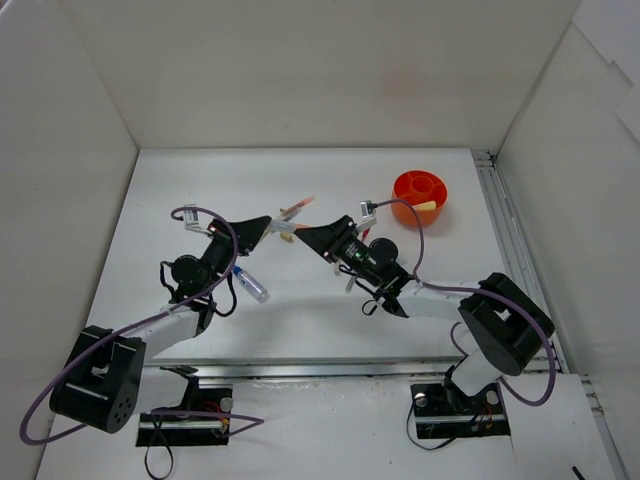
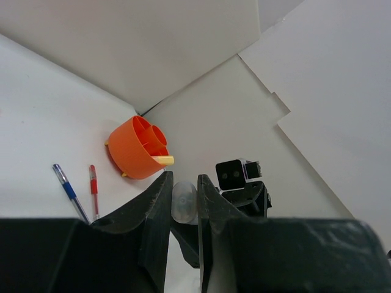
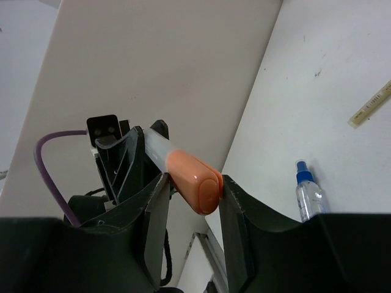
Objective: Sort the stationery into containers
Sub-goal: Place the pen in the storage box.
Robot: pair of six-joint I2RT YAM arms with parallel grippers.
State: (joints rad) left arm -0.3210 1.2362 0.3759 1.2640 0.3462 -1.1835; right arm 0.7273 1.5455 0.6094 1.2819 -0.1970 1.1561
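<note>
- right wrist view: the right gripper (image 3: 194, 180) is about to close on the cap end of an orange highlighter (image 3: 194, 184), which is held in mid-air above the table (image 3: 330, 91).
- left wrist view: the left gripper (image 2: 182, 182) pinches the pale, rounded other end of the same highlighter, so only this arm grips the item so far.
- top external view: the two grippers meet tip to tip near the table's centre. this reads as a hand-over to the arm nearer the orange pot (image 1: 402, 186), though a cap pull cannot be ruled out.
- the pot sits at the far right, well apart from the held highlighter, with one yellowish stub (image 2: 164, 160) poking over its rim.
- a blue pen (image 2: 69, 190), a red pen (image 2: 93, 185) and a blue-capped clear tube (image 3: 307, 198) lie loose on the table, not yet sorted.
- likely next: one gripper must let go before the other can carry the highlighter on.
</note>
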